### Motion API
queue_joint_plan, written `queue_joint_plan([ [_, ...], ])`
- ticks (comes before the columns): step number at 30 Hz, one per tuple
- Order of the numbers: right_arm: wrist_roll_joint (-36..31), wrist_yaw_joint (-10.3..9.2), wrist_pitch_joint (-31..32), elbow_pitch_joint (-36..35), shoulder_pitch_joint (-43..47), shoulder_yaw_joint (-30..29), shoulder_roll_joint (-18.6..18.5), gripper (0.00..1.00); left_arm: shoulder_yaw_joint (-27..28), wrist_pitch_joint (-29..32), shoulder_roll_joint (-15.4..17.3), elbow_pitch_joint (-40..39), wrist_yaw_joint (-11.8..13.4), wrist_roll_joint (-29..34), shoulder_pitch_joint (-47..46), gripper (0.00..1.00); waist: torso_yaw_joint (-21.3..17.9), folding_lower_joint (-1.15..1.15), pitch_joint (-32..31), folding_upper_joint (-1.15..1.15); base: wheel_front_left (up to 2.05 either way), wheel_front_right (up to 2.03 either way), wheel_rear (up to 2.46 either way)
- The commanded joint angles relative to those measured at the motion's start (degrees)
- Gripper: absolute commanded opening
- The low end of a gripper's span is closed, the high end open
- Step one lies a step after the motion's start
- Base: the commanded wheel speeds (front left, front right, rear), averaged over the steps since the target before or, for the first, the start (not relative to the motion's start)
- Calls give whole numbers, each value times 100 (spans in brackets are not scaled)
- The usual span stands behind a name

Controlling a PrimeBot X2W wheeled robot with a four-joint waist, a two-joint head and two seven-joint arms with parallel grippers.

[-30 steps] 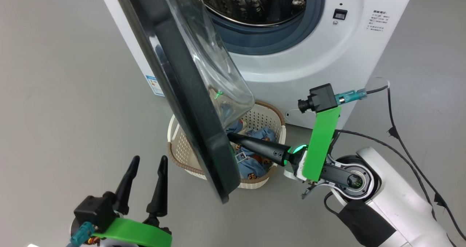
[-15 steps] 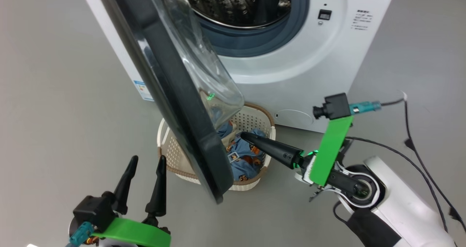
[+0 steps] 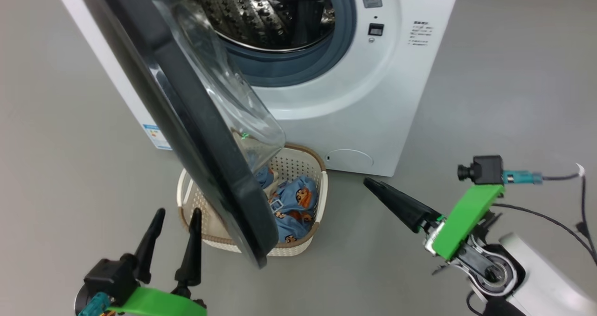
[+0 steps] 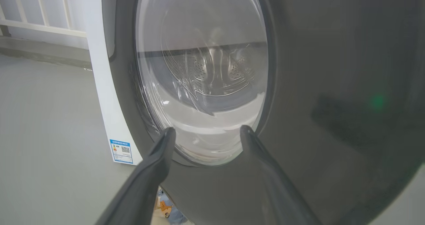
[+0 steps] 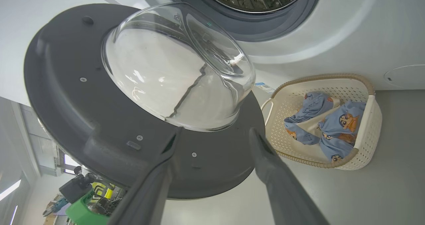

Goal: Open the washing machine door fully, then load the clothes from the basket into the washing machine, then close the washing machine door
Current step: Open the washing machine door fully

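The big white boxy front-loading washing machine (image 3: 373,97) stood on a smooth grey floor (image 3: 489,97), its steel drum (image 3: 261,13) exposed inside a grey-blue rubber gasket (image 3: 326,50). A small blue label (image 3: 156,136) sat low on its side and a round cap (image 3: 349,160) low on its front. The large round washing machine door (image 3: 186,134), a wide glossy black ring around a bulging clear glass bowl, hung swung out from the left of the opening. It showed nearly edge-on in the head view, with the bowl facing the drum side. On the floor just in front of the machine, beside the round cap, sat the small rectangular cream plastic basket (image 3: 298,167) with perforated sides, a brown woven-look rim and white side handles; the door's lower edge crossed in front of its left part in the head view. The clothes (image 3: 294,204), two bundles of light blue fabric printed with orange-brown cartoon faces, one showing cream parts, lay inside the basket. The left gripper (image 3: 179,211) hovered low on the outer side of the door, its two long dark fingers spread apart and empty, pointing at the door's outer face. The right gripper (image 5: 215,132) hung over bare floor to the right of the basket, clear of it. Its fingers stood wide apart with nothing between them, aimed toward the door's inner face.
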Motion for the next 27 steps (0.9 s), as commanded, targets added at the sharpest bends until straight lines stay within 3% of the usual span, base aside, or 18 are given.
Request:
queue_joint_plan([
  [1, -107, 10, -143, -122, 108, 90, -86, 100, 218, -37, 122, -131, -9, 14, -24, 100, -101, 0, -57, 0, 0, 0, 0],
  [16, -817, 10, -2259, 506, 550, 856, -912, 100, 405, -37, 204, -161, -9, -24, 295, 100, -461, 0, -248, 0, 0, 0, 0],
  [21, -1109, 10, -2595, 795, 574, 1032, -1060, 100, 433, -37, 199, -154, -9, -33, 344, 100, -507, 0, -300, 0, 0, 0, 0],
  [24, -1356, 10, -2672, 1004, 625, 962, -1102, 100, 469, -37, 192, -153, -9, -41, 380, 100, -538, 0, -321, 0, 0, 0, 0],
  [27, -1937, 10, -2680, 1176, 712, 444, -1067, 100, 521, -37, 182, -164, -9, -40, 411, 100, -573, 0, -327, 0, 0, 0, 0],
])
